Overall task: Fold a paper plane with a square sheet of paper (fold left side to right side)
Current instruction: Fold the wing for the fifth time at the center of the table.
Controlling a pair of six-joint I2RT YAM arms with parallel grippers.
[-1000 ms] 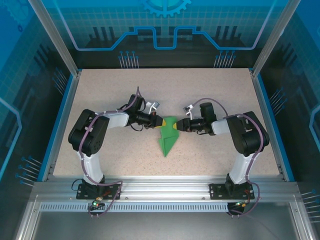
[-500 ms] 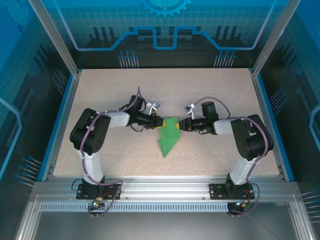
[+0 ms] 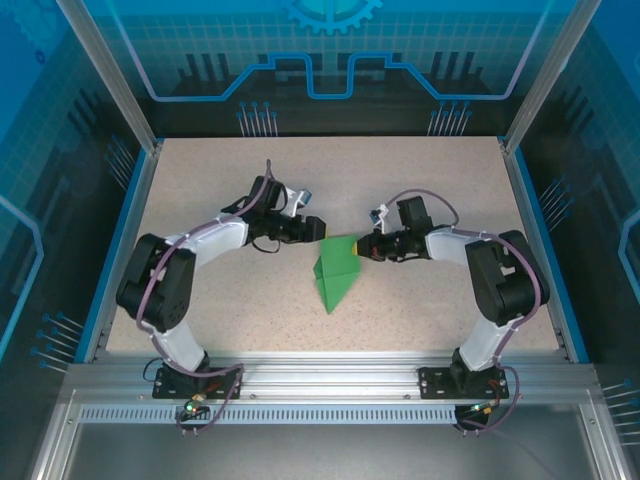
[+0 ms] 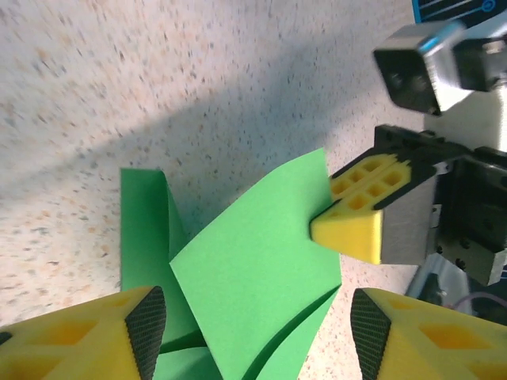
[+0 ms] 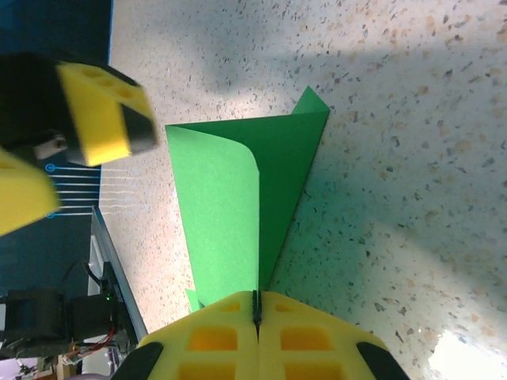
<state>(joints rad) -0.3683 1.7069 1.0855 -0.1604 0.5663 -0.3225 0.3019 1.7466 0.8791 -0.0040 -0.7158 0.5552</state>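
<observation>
Green paper (image 3: 334, 276), part-folded to a point, pinched at its right edge by clenched right claw (image 5: 256, 298), likely anchoring it; left claw (image 4: 253, 328) spread open over the flaps.

- L end effector (image 3: 317, 228) let go of green sheet (image 3: 333, 277); jaws now apart, backed off up-left.
- R end effector (image 3: 358, 247) clamped onto sheet's far-right corner.

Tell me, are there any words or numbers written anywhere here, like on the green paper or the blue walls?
None can be read.
The bright green folded sheet of paper is plain, with no writing.
The blue wall panels carry only line patterns and a gear shape, no letters.
The white marks on the blue strip are too blurred to read.
</observation>
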